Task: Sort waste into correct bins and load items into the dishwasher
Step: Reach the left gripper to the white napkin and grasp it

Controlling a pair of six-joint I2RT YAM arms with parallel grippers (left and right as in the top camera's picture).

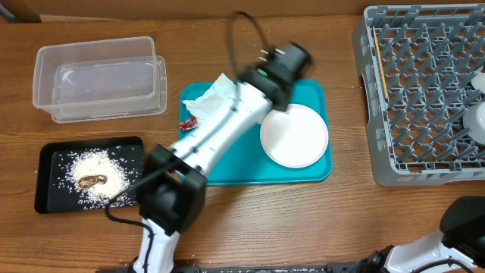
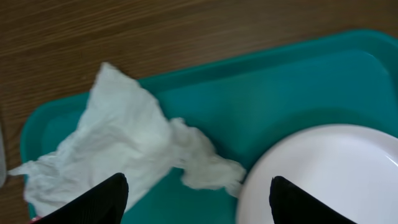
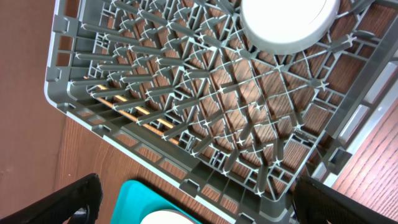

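My left gripper (image 2: 199,208) hangs open over the teal tray (image 2: 280,87), with nothing between its fingers. Under it, a crumpled white napkin (image 2: 124,143) lies to the left and a flat white plate (image 2: 323,174) to the right. From overhead, the napkin (image 1: 216,95), a small red wrapper (image 1: 187,123) and the plate (image 1: 294,135) all lie on that tray. The clear tub (image 1: 98,80) stands at the back left. The black tray (image 1: 53,163) holds a brown food scrap (image 1: 92,180) among white crumbs. My right gripper (image 3: 199,208) is open beside the grey dish rack (image 3: 217,93), which holds a white dish (image 3: 289,22) and chopsticks (image 3: 124,102).
The left arm (image 1: 227,129) stretches diagonally across the teal tray (image 1: 311,95) and hides part of it. The rack (image 1: 424,91) fills the right side, with a chopstick (image 1: 379,64) near its left wall and white dishes (image 1: 477,121) at its right edge.
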